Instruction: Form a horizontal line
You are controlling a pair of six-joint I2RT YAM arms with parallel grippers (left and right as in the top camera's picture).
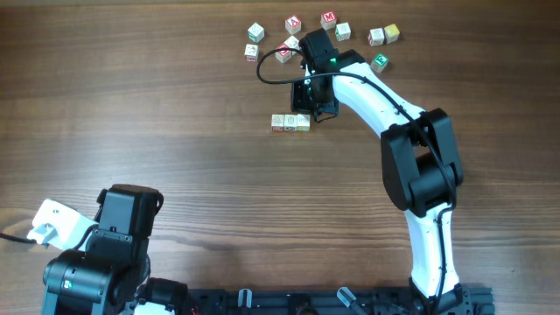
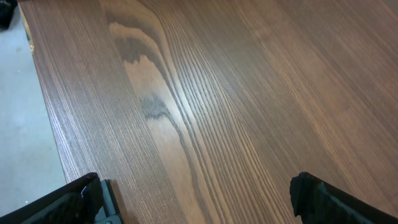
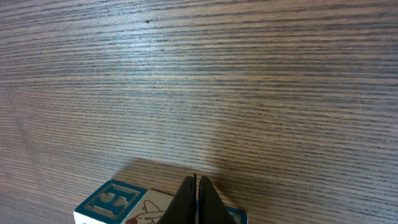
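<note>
Three cubes in a row, right gripper close beside them

Down at the near left: left gripper [image 2: 196, 196], fingers [image 2: 74, 199] wide apart, nothing between them but the bare table [image 2: 205, 93]. Well apart from the cubes, so not much help from there.

In the middle: the horizontal line [image 1: 290, 122], three pale cubes side by side and touching, long way going left to right.

Just on the far side of the line's right end: right gripper [image 1: 308, 111], the nearer of the two by a lot. Fingers [image 3: 183, 208] pressed together, holding nothing. Seen from the wrist, a cube with a blue-green letter [image 3: 115, 200] right by the tips. Touching or not, cannot tell.

Farther back and off to the right: loose cubes [image 1: 343, 31] with red and green faces, scattered about, not part of the line.

Likely next: fetch one more cube from that far bunch and set it at the right end, level with the other three. Need to open up first
</note>
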